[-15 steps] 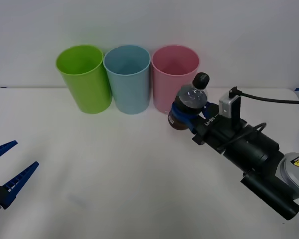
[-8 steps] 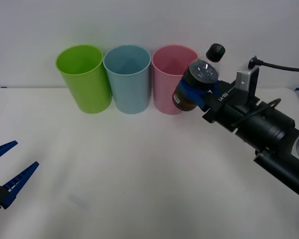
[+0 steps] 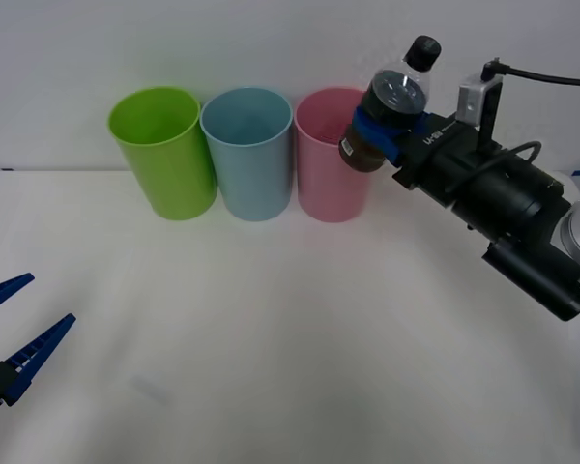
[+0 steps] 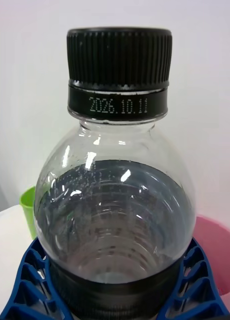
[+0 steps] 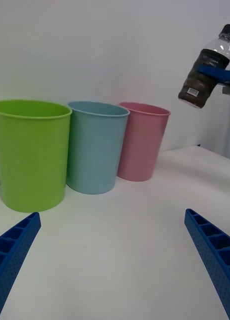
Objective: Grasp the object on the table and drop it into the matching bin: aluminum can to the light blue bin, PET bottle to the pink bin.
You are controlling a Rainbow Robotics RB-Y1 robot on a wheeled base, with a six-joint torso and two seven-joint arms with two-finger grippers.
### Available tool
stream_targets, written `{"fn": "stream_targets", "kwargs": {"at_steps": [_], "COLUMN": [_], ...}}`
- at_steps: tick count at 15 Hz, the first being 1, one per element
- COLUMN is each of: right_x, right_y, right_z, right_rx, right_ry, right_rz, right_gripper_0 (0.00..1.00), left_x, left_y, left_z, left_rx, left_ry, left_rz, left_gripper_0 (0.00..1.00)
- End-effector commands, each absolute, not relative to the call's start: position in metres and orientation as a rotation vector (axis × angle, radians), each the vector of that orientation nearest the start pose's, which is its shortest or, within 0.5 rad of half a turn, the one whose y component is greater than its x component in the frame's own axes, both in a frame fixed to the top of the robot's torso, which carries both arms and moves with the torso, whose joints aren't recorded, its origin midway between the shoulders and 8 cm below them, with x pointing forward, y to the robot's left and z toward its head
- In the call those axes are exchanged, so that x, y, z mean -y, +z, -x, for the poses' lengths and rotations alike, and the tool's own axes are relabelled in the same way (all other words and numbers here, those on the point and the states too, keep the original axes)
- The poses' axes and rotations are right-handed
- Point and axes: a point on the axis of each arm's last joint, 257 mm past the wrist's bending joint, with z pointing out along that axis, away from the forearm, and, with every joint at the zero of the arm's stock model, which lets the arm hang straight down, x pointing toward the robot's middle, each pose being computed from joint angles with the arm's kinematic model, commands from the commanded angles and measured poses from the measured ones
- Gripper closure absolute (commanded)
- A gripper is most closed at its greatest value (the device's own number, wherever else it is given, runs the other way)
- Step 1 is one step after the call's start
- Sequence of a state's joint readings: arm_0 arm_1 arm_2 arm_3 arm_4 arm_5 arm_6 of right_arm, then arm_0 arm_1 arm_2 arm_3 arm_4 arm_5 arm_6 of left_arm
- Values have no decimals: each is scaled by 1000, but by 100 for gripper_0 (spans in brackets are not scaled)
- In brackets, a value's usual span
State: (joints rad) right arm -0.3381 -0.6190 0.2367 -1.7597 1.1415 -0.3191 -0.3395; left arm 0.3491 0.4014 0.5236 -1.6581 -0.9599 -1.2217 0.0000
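Right claw grips PET bottle beside pink bin.

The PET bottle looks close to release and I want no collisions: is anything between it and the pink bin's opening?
Nothing visible. The right end effector holds the PET bottle tilted in open air beside the pink bin rim; no lid covers the bin.

Three tall plastic bins stand in a row along the desk's far edge: one lime green bin, one light blue bin, one pink bin. One PET bottle. Two tools: left tool, right tool.
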Motion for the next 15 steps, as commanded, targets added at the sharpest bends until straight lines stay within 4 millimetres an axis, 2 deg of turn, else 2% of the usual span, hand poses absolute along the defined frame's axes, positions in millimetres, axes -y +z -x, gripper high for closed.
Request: {"fn": "stream_targets", "kwargs": {"at_steps": [1, 5, 15], "right_x": [111, 113, 81], "right_y": [-7, -1, 3], "right_z": [-556, -586, -643], "right_rx": [-1277, -1284, -1317], "right_ry": [581, 558, 537], "right_rz": [502, 462, 427], "right_gripper_0": [100, 100, 100], "left_x": [-330, -330, -330], "left_y": [-169, -169, -169], "left_z": [-342, -342, -342], "left_rx": [-1441, -1441, -1441], "left_ry": [-567, -567, -567], "left_rz": [-465, -465, -465], "left_gripper_0": [0, 0, 0]}}
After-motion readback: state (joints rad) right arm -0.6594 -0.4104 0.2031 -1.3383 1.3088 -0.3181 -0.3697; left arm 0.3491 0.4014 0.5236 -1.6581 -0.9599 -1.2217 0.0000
